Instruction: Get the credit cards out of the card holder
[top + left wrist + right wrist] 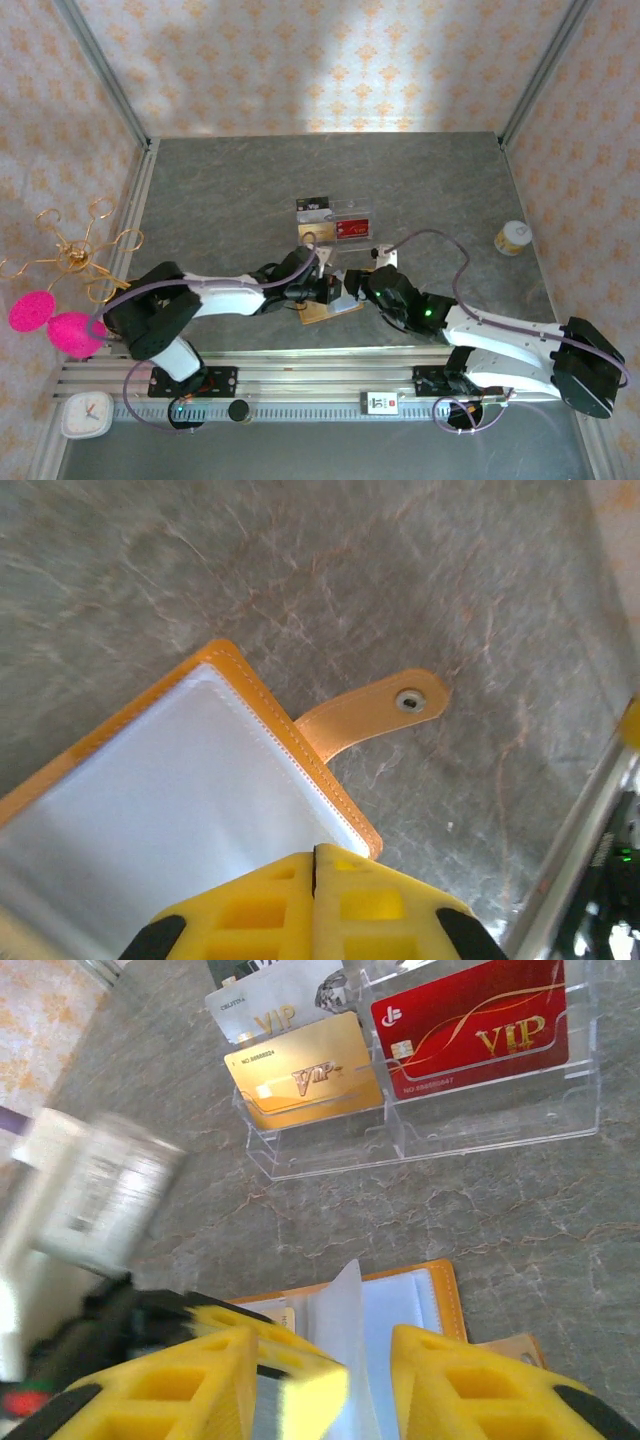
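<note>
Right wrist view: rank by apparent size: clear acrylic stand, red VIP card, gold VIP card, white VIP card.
1. clear acrylic stand
2. red VIP card, cropped by the frame's top edge
3. gold VIP card, slightly smaller in frame
4. white VIP card, partly hidden behind the gold one, so its rank is unsure

Brightly and evenly lit from above, with a pale patch of light on the back wall (320, 70), milky glare across the sleeve (170, 790) of the card holder (268, 705), and heavy blur at the left of the right wrist view.
</note>
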